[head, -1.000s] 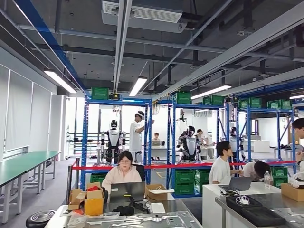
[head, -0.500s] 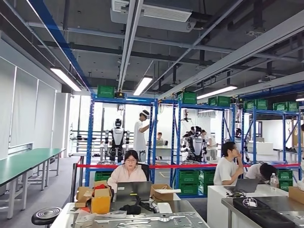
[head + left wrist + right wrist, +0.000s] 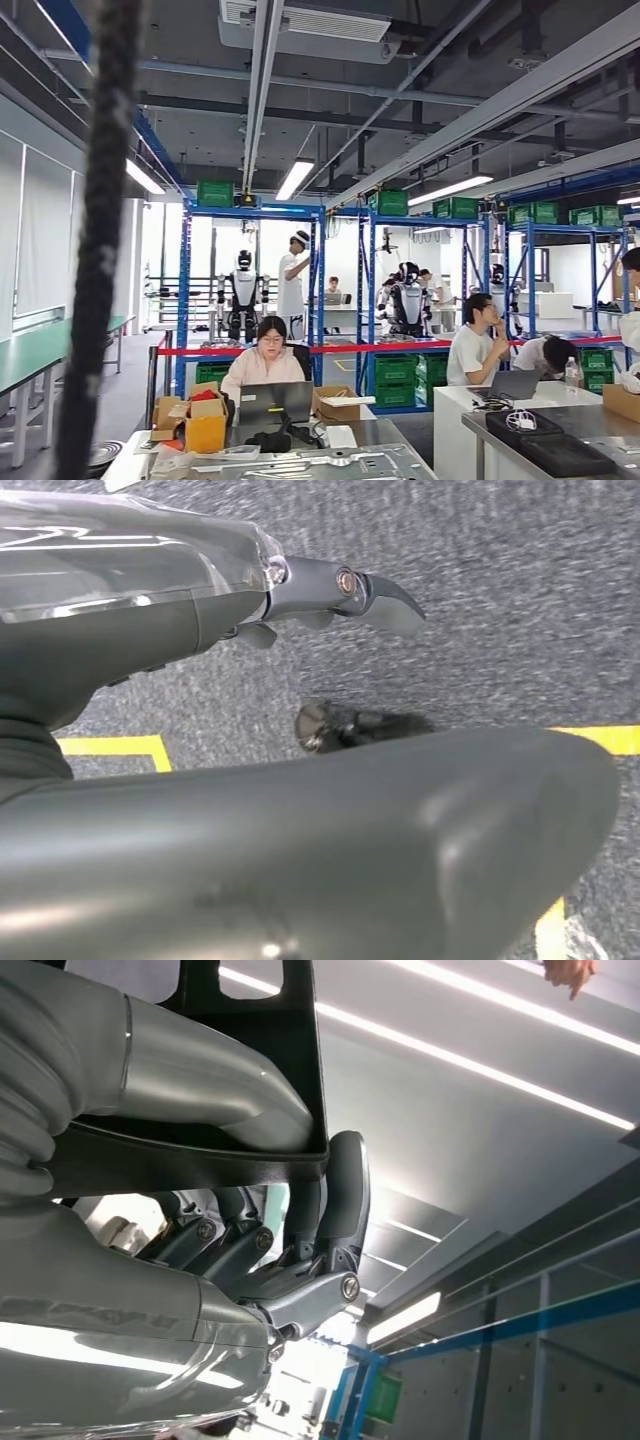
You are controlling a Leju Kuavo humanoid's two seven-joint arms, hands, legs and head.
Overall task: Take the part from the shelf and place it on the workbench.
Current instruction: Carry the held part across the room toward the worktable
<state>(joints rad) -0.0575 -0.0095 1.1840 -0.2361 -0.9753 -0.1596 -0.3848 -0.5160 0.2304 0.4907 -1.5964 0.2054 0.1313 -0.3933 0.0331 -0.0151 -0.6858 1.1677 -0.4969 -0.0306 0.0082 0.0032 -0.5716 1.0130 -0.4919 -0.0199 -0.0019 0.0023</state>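
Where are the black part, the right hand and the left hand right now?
black part (image 3: 226, 1160): right wrist view, its flat edge.
right hand (image 3: 249, 1250): right wrist view, fingers under the part.
left hand (image 3: 302, 585): left wrist view, finger base.

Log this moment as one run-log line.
right robot hand: grips black part | left robot hand: hangs over floor | workbench: not reached

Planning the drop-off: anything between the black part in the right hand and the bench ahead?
Nothing visible blocks the black part in the right hand. The bench ahead already carries a metal panel.
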